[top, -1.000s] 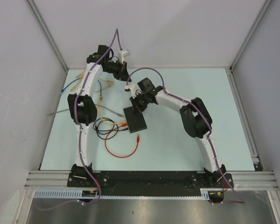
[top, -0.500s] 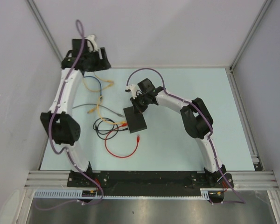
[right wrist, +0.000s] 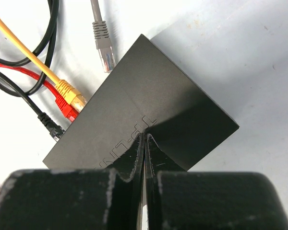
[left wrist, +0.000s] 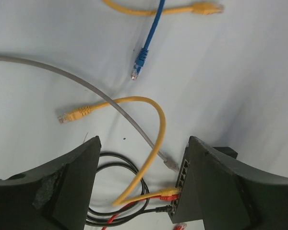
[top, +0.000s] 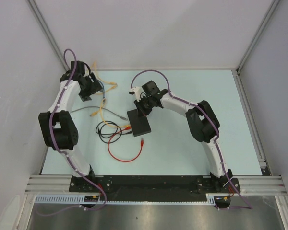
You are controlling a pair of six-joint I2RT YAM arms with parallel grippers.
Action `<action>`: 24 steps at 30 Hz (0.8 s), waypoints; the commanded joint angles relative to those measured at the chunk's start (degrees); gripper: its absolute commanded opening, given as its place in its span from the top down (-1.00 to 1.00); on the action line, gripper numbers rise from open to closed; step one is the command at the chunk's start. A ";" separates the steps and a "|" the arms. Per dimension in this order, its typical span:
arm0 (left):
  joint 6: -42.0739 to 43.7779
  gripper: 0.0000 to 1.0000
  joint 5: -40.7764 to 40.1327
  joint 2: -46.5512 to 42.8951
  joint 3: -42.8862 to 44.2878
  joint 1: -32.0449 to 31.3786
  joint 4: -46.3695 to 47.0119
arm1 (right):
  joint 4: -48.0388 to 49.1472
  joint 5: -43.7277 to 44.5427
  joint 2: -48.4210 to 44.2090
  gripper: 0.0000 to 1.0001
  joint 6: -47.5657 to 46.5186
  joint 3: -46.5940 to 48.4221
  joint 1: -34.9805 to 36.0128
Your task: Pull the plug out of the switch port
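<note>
Pale blue surface (top: pixel 192 153) is sitting boxed in by white walls on the left, far and right sides, with a metal rail (top: pixel 153 182) running along the near edge. Open surface is lying to the right of the switch and toward the rail; cables are crowding the left part.

Left arm (top: pixel 62 120) is reaching up close along the left wall. Its end effector (top: pixel 92 88) is hovering over loose cables near the far-left corner, spread wide (left wrist: pixel 143 143), gripping nothing.

Right arm (top: pixel 201 124) is bending in toward the middle. Its end effector (top: pixel 143 108) is pinched fully together (right wrist: pixel 144 143), fingertips pressing down on the switch top, nothing between them.

Switch (right wrist: pixel 149 105), a flat black box, is lying mid-surface (top: pixel 138 123), well apart from every edge. Ports (left wrist: pixel 183 168) are facing left.

Three plugs are sitting side by side in that edge: yellow plug (right wrist: pixel 71 94), red plug (right wrist: pixel 66 109), black plug (right wrist: pixel 52 128). Grey plug (right wrist: pixel 102 45) is lying loose just beside the same edge, not inserted.

Black cable (top: pixel 105 130) is coiling left of the switch, and red cable (top: pixel 122 157) is looping toward the rail, ending in a loose red end (top: pixel 142 142). Grey cable (left wrist: pixel 81 84), blue cable (left wrist: pixel 146 45) and loose yellow ends (left wrist: pixel 73 115) are lying under the left end effector.

Embossed lettering (right wrist: pixel 132 132) on the switch top is running partly under the fingertips; cannot read it in full.
</note>
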 commanded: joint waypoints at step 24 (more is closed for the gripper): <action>-14.34 -0.33 0.59 14.22 2.41 1.61 -3.85 | -3.42 7.50 -0.83 0.95 -2.53 -1.72 0.65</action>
